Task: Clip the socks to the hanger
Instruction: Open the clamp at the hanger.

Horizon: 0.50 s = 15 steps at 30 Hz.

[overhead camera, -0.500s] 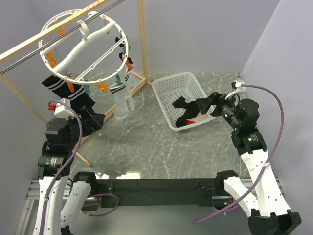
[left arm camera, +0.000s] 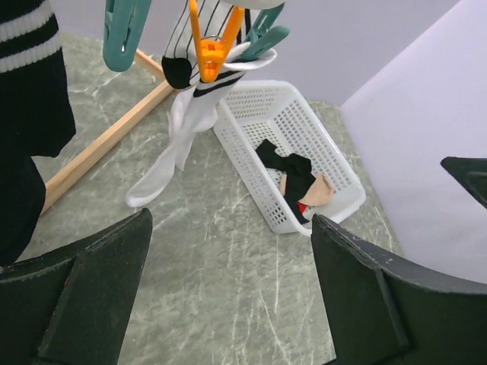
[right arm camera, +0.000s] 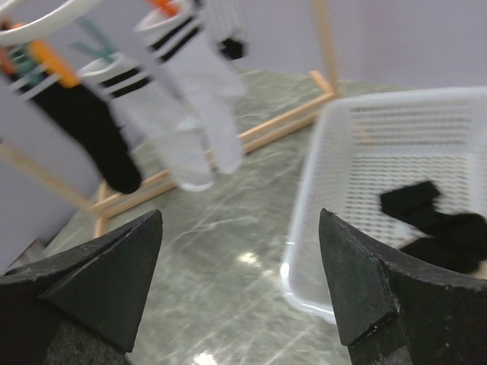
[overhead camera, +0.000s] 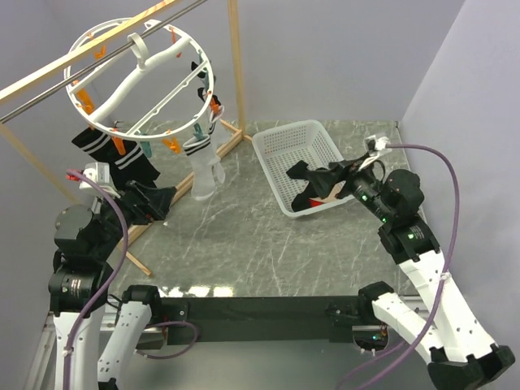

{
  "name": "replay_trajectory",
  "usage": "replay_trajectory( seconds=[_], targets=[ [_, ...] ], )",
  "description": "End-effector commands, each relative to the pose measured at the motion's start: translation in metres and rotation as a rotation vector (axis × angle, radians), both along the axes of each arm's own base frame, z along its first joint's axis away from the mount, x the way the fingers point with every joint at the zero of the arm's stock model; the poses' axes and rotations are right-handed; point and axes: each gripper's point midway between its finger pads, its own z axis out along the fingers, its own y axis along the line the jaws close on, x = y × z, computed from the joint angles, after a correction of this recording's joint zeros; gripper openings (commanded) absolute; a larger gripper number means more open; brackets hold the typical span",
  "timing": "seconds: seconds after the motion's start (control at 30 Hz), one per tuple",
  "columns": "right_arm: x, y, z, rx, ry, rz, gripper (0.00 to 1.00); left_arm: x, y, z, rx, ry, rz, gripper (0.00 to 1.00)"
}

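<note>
The white ring hanger (overhead camera: 180, 50) hangs from a rod at the upper left, with orange and teal clips. Black striped socks (overhead camera: 110, 154) and white socks (overhead camera: 203, 172) hang clipped to it. More black socks (overhead camera: 309, 185) lie in the white mesh basket (overhead camera: 272, 166). My left gripper (overhead camera: 154, 201) is open and empty, low beside the hanging black socks; its view (left arm camera: 230, 220) shows the white socks (left arm camera: 179, 144) on an orange clip (left arm camera: 209, 46). My right gripper (overhead camera: 325, 175) is open and empty over the basket's near right side. In the right wrist view it (right arm camera: 240, 217) faces the basket's rim (right arm camera: 304, 228) and black socks (right arm camera: 437, 220).
A wooden rack frame has an upright post (overhead camera: 236, 65) and floor bars (overhead camera: 138, 231) beside the left arm. A metal rod (overhead camera: 49, 97) carries the hanger. Grey walls close the back and right. A tan and red item (left arm camera: 316, 190) lies among the basket's socks.
My right gripper has moved left, further over the basket. My left arm's wrist has moved up, with its gripper still near the hanging black socks.
</note>
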Motion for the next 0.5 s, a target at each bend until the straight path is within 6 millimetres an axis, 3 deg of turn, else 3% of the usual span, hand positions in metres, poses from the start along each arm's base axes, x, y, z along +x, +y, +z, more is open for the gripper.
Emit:
replay_trajectory(
  seconds=[0.0, 0.13, 0.2, 0.43, 0.47],
  targets=[
    [-0.005, 0.028, 0.019, 0.043, -0.062, 0.078, 0.88, -0.009, -0.006, 0.023, -0.014, -0.096, -0.037, 0.91],
    [-0.008, 0.068, 0.028, 0.084, -0.027, 0.184, 0.86, -0.005, -0.014, 0.042, -0.036, -0.175, -0.084, 0.9],
    [-0.004, 0.078, 0.055, 0.141, -0.062, 0.197, 0.85, 0.007, -0.019, 0.042, -0.045, -0.161, -0.107, 0.88],
    [0.047, 0.127, 0.097, 0.256, 0.052, 0.149, 0.84, 0.027, -0.015, 0.054, -0.055, -0.198, -0.076, 0.86],
    [0.051, 0.135, 0.091, 0.254, 0.116, 0.153, 0.82, 0.027, -0.015, 0.056, -0.056, -0.207, -0.076, 0.86]
  ],
)
